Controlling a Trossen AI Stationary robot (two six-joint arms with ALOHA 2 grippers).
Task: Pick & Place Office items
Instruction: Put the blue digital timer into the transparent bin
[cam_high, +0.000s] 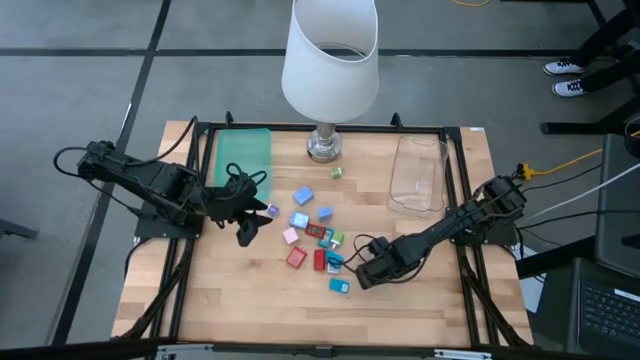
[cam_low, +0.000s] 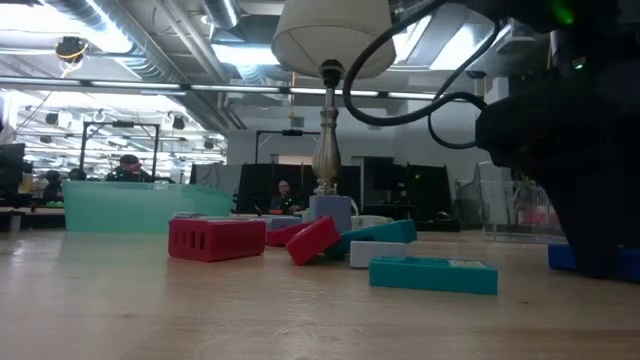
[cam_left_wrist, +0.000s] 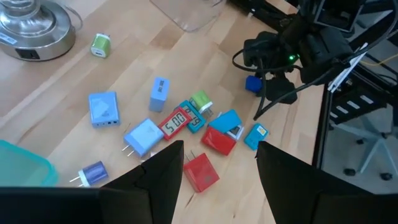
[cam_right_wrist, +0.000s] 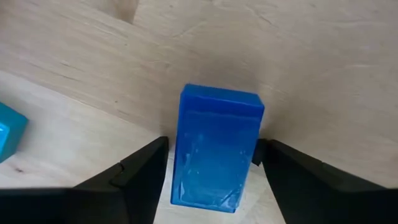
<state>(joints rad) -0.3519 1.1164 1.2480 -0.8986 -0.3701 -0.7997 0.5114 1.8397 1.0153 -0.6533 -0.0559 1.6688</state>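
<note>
The office items (cam_high: 315, 238) lie in a loose cluster at the table's middle: small blue, red, teal, green and pink blocks, some leaning or lying on others. One blue block (cam_right_wrist: 216, 149) lies apart, toward the right. My right gripper (cam_right_wrist: 211, 168) points straight down over it, open, one finger on each side of its long sides; I see no touch. My left gripper (cam_high: 252, 225) hangs open above the table, left of the cluster, with nothing between its fingers (cam_left_wrist: 165, 177). A small purple piece (cam_high: 272, 211) lies just beside it.
A lamp (cam_high: 330, 60) stands at the far middle on its metal base (cam_high: 323, 147). The flat green tray (cam_high: 243, 155) lies at the far left, the clear plastic bin (cam_high: 418, 172) at the far right. A black frame (cam_high: 200, 135) rims the table. People sit in the room beyond.
</note>
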